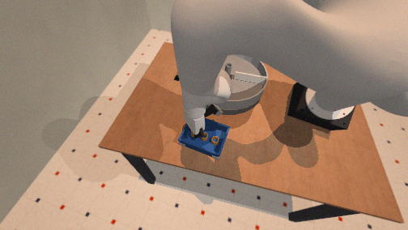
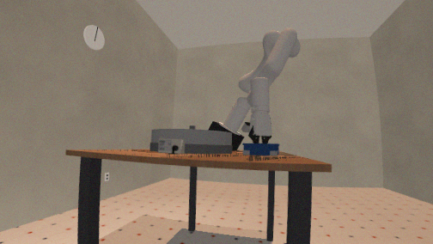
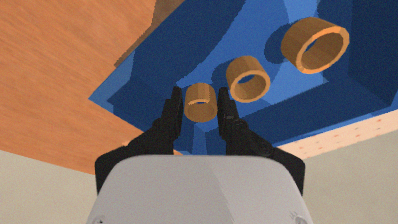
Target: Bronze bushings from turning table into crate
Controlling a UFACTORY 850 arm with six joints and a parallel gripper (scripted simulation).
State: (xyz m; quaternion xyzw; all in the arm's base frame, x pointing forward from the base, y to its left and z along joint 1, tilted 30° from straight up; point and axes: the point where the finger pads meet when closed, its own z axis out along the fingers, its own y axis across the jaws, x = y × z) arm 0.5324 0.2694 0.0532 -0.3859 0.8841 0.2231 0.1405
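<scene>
My gripper (image 3: 200,97) is low inside the blue crate (image 1: 204,142), which also shows in the wrist view (image 3: 280,60) and in the side view (image 2: 260,149). Its fingers stand slightly apart on both sides of a small bronze bushing (image 3: 200,100) that rests in the crate; they have just come off it. Two more bronze bushings lie in the crate to the right, a middle one (image 3: 247,78) and a larger one (image 3: 314,44); both show from above (image 1: 204,136) (image 1: 215,140). A grey steel bushing (image 1: 227,66) stands on the turning table (image 1: 243,85).
The turning table's grey housing (image 2: 191,141) stands just behind the crate. The arm's black base (image 1: 320,107) sits at the table's right. The crate lies near the table's front edge (image 1: 162,162).
</scene>
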